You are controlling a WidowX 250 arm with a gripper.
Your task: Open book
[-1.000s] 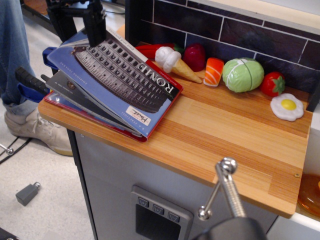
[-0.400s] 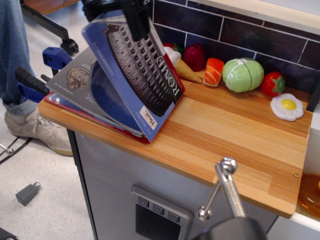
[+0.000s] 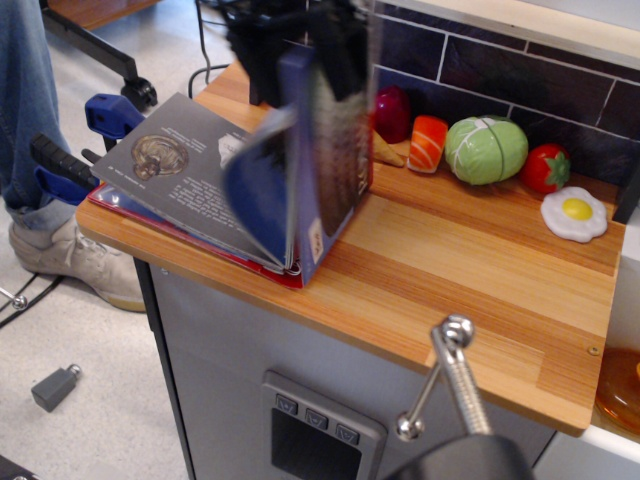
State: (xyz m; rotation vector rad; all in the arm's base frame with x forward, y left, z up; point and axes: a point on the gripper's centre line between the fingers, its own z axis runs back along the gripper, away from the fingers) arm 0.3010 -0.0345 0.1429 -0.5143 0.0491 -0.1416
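The book (image 3: 335, 170) lies at the left end of the wooden counter (image 3: 450, 270), its spine on the right. Its blue cover with the grey Colosseum picture stands almost upright, blurred by motion. Below it a blue inner leaf curves up, and a grey inner page (image 3: 170, 165) lies flat to the left with red edges under it. My black gripper (image 3: 338, 45) is at the cover's top edge, shut on it, and holds it up. The fingertips are blurred and partly hidden by the cover.
Toy foods line the dark tiled back wall: red pepper (image 3: 392, 112), salmon sushi (image 3: 429, 143), green cabbage (image 3: 486, 150), tomato (image 3: 546, 168), fried egg (image 3: 574, 214). Blue clamps (image 3: 110, 112) hold the book's left side. A metal handle (image 3: 450, 380) juts up at the front. A person's leg (image 3: 30, 100) stands at left.
My gripper has swung right with the cover. The cover went from lying low over the pages to about halfway up, then to nearly upright, baring the grey inner page.
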